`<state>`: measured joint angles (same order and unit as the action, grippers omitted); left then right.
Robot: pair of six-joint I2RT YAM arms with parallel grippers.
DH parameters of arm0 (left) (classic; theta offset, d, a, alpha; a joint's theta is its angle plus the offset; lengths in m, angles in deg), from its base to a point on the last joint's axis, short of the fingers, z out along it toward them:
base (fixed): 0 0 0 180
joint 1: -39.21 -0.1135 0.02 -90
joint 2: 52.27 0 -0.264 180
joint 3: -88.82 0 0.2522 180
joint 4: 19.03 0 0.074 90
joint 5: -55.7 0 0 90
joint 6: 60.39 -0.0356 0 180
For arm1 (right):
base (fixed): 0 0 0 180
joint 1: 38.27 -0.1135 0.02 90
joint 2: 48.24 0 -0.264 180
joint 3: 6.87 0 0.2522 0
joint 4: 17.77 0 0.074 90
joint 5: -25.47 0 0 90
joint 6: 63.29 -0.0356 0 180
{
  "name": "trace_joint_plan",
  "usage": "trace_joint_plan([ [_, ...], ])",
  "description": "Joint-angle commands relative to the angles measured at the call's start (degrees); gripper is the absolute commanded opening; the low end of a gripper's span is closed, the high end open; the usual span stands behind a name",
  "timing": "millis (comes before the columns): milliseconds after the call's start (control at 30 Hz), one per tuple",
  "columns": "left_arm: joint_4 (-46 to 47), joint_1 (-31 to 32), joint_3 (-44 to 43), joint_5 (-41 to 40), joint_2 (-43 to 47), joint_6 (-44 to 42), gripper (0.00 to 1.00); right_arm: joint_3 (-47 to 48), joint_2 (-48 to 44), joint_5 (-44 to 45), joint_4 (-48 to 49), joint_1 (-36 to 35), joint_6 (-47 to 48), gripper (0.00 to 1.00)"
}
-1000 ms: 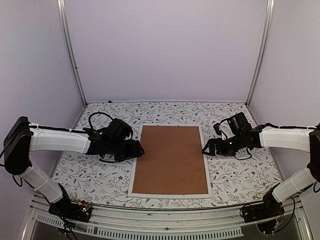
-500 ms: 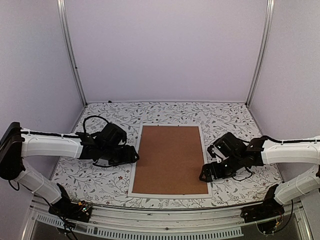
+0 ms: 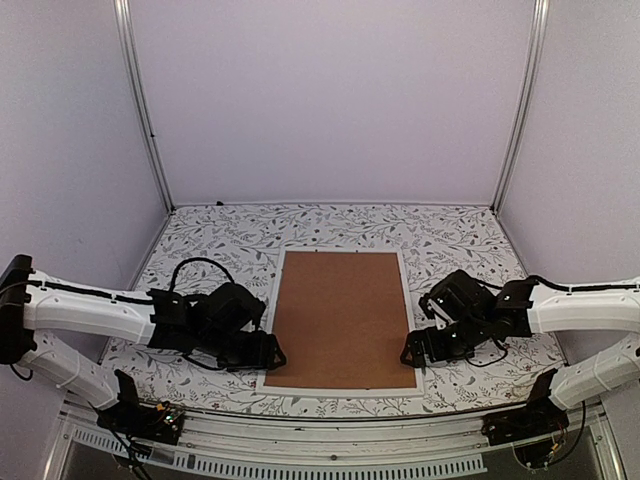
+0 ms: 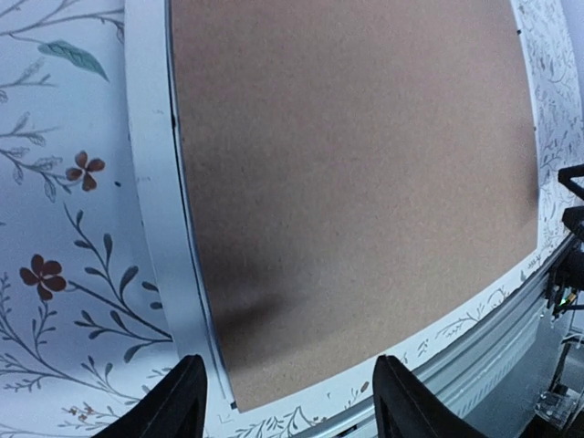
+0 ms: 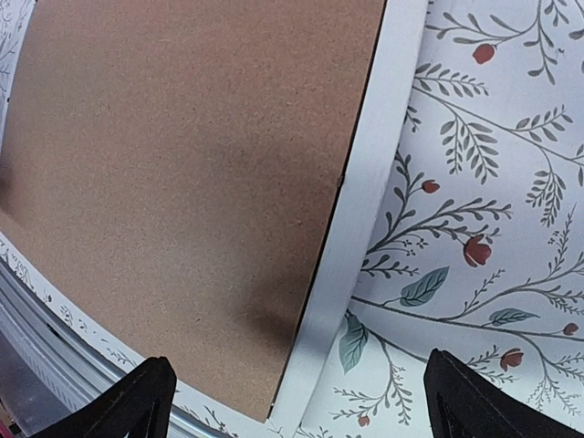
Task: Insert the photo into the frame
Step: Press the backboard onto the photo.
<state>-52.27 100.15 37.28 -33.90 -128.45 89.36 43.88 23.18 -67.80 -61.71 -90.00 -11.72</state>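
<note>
Brown fibreboard, the backing board (image 3: 342,318), fills the frame (image 5: 365,210) edge to edge, so you see only a narrow white rim round it. The frame lies flat mid-table on the floral cloth (image 3: 460,240), long side running away from you, near edge close to the metal rail (image 3: 330,425). There is bare cloth beyond the far edge, and the arms take up both flanks.

Left gripper (image 4: 290,397): low at the near-left corner, fingers part open, nothing held.

Right gripper (image 5: 297,401): over the right rim by the near-right corner, spread wide, nothing held.

You cannot make out the photo in any view; the board covers whatever lies in the frame. You cannot tell whether the fingertips touch the rim, because both wrist views cut the fingers off at the bottom edge.
</note>
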Motion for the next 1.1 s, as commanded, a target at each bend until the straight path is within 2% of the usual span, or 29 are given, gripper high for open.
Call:
trace_joint_plan([
  [0, -2.1, 2.7, 0.3, -0.2, -0.6, 2.7, 0.63, -1.4, -1.7, 0.8, 0.9, -0.4, -1.3, 0.99],
  [400, -3.1, 4.0, -2.7, -2.0, -6.8, 1.6, 0.63, -2.6, -3.1, 0.2, 1.6, -0.4, -2.0, 0.99],
  [667, -3.3, 5.8, -3.5, -2.3, -6.7, 2.6, 0.62, -2.7, -1.7, -0.3, 2.5, -0.4, -2.0, 0.99],
  [1067, -9.9, 8.9, -7.5, -9.1, -6.8, 4.2, 0.62, -3.4, 0.7, 0.8, 2.6, -0.4, -4.2, 0.99],
])
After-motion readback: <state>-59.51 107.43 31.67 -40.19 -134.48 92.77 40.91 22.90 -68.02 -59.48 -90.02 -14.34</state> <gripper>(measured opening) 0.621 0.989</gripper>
